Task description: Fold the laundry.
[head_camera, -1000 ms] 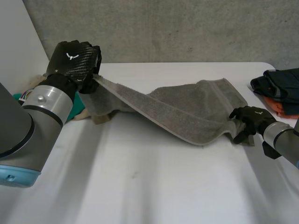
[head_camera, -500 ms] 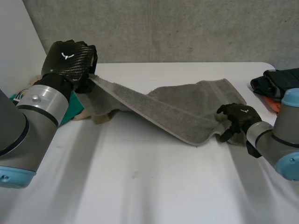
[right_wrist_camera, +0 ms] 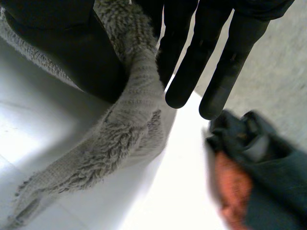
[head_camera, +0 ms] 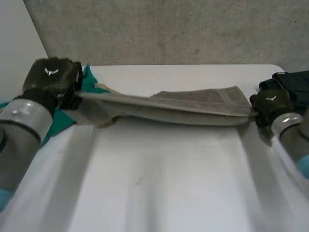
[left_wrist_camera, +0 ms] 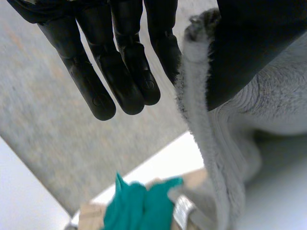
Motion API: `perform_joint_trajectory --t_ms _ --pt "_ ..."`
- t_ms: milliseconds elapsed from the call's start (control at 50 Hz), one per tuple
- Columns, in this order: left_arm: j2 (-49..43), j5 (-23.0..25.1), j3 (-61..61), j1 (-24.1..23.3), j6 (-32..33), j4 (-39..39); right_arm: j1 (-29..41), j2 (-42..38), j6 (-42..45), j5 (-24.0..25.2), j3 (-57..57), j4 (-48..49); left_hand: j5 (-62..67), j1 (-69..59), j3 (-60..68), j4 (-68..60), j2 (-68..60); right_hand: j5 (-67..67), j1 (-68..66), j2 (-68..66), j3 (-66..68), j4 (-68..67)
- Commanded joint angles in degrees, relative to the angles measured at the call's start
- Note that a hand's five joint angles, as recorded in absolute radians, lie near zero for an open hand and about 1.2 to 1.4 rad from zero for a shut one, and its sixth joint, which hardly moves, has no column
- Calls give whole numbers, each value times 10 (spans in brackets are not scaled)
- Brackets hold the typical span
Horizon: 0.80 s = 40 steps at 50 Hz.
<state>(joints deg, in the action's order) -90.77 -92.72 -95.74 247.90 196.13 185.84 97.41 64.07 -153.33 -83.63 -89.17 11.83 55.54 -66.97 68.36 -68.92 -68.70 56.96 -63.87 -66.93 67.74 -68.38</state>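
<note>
Between the two hands, a grey terry towel hangs stretched just above the white table. Straight fingers of the left hand pinch one end against the thumb. The right hand clamps the other end the same way, with the towel edge running between thumb and fingers.

To fold well, I judge both hands should match height and tension, lay the cloth flat, then bring end to end with edges aligned.

Just beyond the left fingertips lies a crumpled teal cloth; beyond the right fingertips, a dark garment pile with orange in it. Which corners are gripped is hard to tell, and the towel's underside is hidden.
</note>
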Motion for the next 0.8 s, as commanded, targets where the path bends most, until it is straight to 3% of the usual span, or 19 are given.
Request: perform_joint_trajectory --t_ms 20,160,220,300,440,520,600,680,760,800 --pt "74 18 -72 22 35 -147 -74 133 144 80 -36 -187 145 -130 116 -111 -113 130 -161 -131 123 -116" --pt "131 73 -144 33 148 -278 -140 192 341 119 -60 -411 145 -130 116 -111 -113 130 -161 -131 123 -116" --pt "123 83 -163 32 174 -290 -138 176 405 126 -81 -438 145 -130 116 -111 -113 130 -161 -131 123 -116" --pt "37 76 -160 31 206 -254 -121 117 463 104 -94 -436 145 -130 116 -111 -113 130 -161 -131 123 -116" --pt "-125 13 5 15 234 -189 -79 33 401 51 46 -390 145 -130 116 -111 -113 130 -161 -131 123 -116" --pt "-185 -9 210 11 242 -134 -49 22 303 42 191 -347 145 -130 116 -111 -113 130 -161 -131 123 -116" --pt "-210 -13 364 14 238 -46 -41 27 164 58 326 -226 145 -130 116 -111 -113 130 -161 -131 123 -116" --pt "-221 -16 440 19 226 55 -42 46 90 83 331 -81 145 -130 116 -111 -113 130 -161 -131 123 -116" --pt "-231 -20 460 27 217 122 -46 54 80 98 305 36 145 -130 116 -111 -113 130 -161 -131 123 -116" --pt "-233 -23 458 28 217 125 -46 52 80 96 298 44 145 -130 116 -111 -113 130 -161 -131 123 -116"
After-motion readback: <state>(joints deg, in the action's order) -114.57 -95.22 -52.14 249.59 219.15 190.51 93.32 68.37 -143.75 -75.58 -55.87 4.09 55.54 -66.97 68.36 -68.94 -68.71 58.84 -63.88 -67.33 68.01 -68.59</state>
